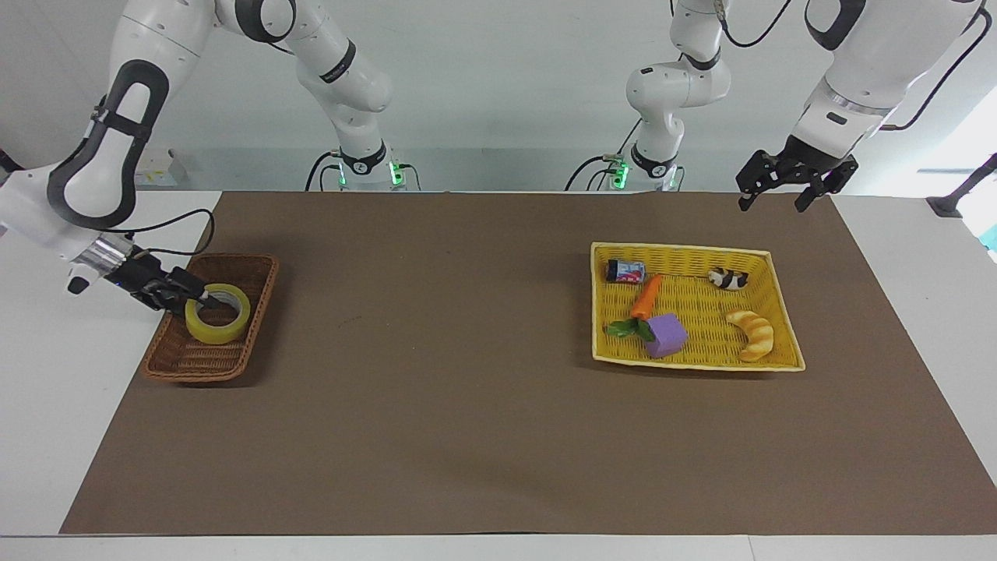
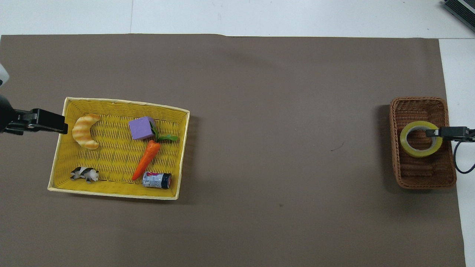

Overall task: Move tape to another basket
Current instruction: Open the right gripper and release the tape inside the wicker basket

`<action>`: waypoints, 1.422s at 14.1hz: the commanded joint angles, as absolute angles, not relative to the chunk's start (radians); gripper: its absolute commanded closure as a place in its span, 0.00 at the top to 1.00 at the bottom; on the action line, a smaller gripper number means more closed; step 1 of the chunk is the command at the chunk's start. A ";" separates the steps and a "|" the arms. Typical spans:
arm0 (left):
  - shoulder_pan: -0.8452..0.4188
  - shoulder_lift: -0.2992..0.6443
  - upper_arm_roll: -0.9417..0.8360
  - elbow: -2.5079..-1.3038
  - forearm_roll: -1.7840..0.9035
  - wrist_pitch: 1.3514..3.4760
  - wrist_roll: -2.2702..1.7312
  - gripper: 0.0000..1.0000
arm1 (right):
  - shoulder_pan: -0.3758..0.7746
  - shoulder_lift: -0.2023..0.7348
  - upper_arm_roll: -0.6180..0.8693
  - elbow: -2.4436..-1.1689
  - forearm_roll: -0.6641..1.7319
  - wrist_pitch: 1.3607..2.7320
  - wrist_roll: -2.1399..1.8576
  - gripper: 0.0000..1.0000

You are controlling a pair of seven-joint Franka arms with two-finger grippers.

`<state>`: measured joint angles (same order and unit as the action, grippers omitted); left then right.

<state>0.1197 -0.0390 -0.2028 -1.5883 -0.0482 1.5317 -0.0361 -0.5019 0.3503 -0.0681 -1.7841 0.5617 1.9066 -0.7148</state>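
My right gripper (image 1: 204, 298) sits low at the tape's (image 1: 218, 313) rim; I cannot tell whether its fingers are spread. The tape lies flat in the brown wicker basket (image 1: 187, 360) at the right arm's end of the table. My left gripper (image 1: 771, 200) waits, spread, near the yellow basket (image 1: 693, 251).

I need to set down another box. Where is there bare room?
The brown mat between the wicker basket and the yellow basket lies bare. The yellow basket is crowded; the tape fills the wicker basket's middle.
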 commanded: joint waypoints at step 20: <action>0.127 -0.081 -0.204 -1.640 -0.034 1.528 0.006 1.00 | 0.061 -0.034 -0.054 -1.758 -0.009 1.804 0.111 1.00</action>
<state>0.1231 -0.0514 -0.2039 -1.6074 -0.0467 1.5298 -0.0104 0.0204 0.0079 -0.0517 -1.7219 0.0196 1.8166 0.0307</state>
